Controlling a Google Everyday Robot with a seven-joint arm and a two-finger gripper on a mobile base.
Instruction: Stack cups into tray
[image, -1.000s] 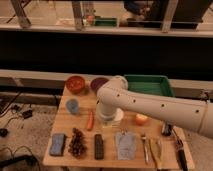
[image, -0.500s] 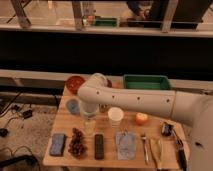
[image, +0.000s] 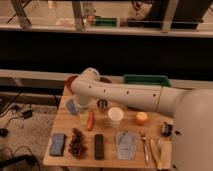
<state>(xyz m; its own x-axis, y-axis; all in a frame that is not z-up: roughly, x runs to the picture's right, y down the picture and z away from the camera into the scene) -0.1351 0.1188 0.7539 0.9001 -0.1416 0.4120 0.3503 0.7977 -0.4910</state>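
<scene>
claw (image: 79, 105) was well above the desk's (image: 60, 126) back-left, right beside the light-blue cup (image: 71, 106), guessing to grab it first; apart or together, couldn't tell | metal cup (image: 102, 104) and cream cup (image: 115, 116) sat mid-desk, unstacked | green tray (image: 146, 80) sat back-right, no cups visible inside

A wooden table (image: 59, 126) is standing on grey floor (image: 30, 131) beside trailing black cables (image: 12, 112), a dark panel (image: 100, 50) running behind beneath metal-framed windows (image: 50, 12).
</scene>
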